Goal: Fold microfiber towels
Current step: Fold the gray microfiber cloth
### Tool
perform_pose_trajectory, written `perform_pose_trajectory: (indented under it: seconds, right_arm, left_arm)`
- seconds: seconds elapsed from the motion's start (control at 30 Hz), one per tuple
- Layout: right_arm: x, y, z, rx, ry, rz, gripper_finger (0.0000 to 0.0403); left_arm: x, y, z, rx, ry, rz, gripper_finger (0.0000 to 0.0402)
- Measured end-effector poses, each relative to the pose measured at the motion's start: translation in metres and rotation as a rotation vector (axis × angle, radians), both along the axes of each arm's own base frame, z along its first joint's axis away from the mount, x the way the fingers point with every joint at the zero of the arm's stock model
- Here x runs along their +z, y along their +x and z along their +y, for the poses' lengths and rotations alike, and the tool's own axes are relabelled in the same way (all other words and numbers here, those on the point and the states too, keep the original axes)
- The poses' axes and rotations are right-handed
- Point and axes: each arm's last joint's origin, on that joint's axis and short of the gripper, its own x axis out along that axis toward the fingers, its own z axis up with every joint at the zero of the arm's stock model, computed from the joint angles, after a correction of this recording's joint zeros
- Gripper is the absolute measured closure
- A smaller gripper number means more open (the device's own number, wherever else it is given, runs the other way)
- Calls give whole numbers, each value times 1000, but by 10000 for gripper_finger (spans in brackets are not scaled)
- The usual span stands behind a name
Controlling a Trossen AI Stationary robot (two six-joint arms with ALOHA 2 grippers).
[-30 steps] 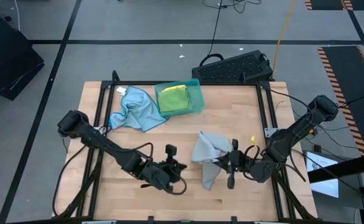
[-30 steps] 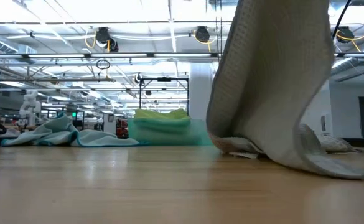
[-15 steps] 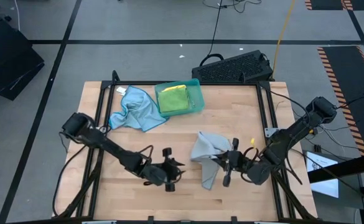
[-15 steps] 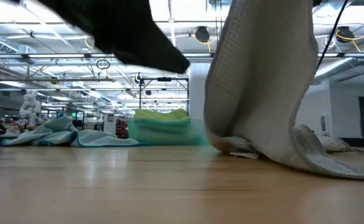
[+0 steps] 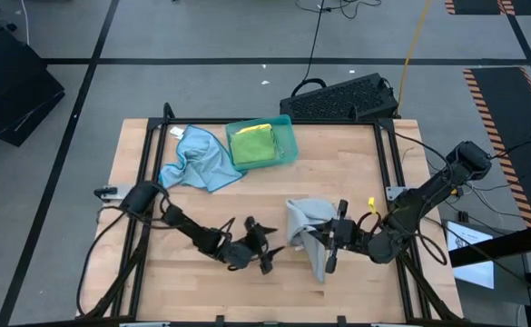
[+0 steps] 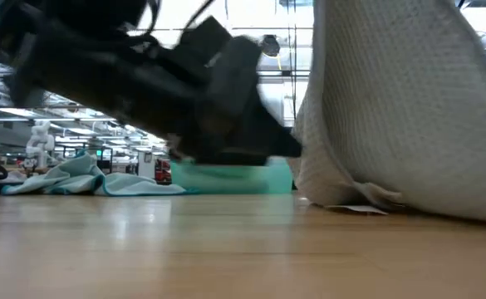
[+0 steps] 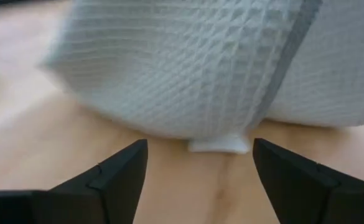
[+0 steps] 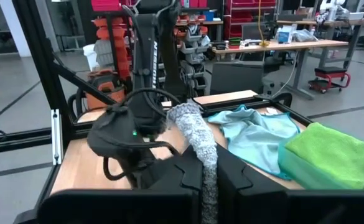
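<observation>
A grey waffle-weave towel [image 5: 309,218] hangs bunched near the table's near right, and its lower part rests on the wood [image 6: 367,199]. My right gripper [image 5: 330,252] is shut on it. My left gripper [image 5: 267,247] stands open and low over the table, just left of the towel. In the left wrist view its fingers [image 7: 124,169] flank the towel's bottom fold and a white label [image 7: 219,145] without touching. A light blue towel [image 5: 197,159] lies crumpled at the far left. A green towel [image 5: 253,143] lies folded in the teal tray [image 5: 288,132]. My right gripper pinches a bunched part of the grey towel [image 8: 201,163] between its two fingers, which lie about level. A tuft of the towel sticks out past the fingertips. The rest hangs slack below the hold, its lower end on the table.
Black frame rails [image 5: 144,182] run along the table's left and right sides. A black keyboard-like box [image 5: 338,98] sits behind the far edge. Bare wood [image 5: 174,282] lies at the near left and in the middle.
My left gripper has come down close to the table and toward the grey towel, rolling about its own line, and has opened. The grey towel's hanging part has shifted a little toward the table's right, still held by my right gripper.
</observation>
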Motion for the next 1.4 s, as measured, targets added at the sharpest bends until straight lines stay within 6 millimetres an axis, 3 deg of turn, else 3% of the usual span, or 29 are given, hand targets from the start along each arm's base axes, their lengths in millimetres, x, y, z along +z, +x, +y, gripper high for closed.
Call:
perform_pose_trajectory:
  seconds: [0.13,0.27,0.4,0.53,0.67,0.9,1.07,1.27,1.4]
  right_arm:
    - [0,3,-4,-17,2,-3,397]
    - [2,7,-9,-41,-12,-12,397]
    - [4,11,-16,-66,-20,-19,397]
    - [3,14,-20,-79,-23,-11,397]
    - [2,13,-18,-72,-29,0,397]
    - [1,11,-16,-66,1,-3,397]
    - [-1,11,-16,-71,23,4,397]
    - [-3,11,-16,-75,59,-4,397]
    - [-5,11,-16,-78,69,5,397]
  left_arm:
    - [5,19,2,-133,-143,-87,112]
    - [5,32,-4,-131,-167,-77,121]
    - [-1,44,-5,-17,-130,-61,121]
    - [-2,48,9,107,-50,-29,118]
    - [12,45,21,136,82,56,136]
    - [51,19,48,239,307,339,201]
    - [71,-12,64,201,400,619,241]
    - [66,-35,69,107,362,866,259]
    - [49,-43,63,95,220,825,241]
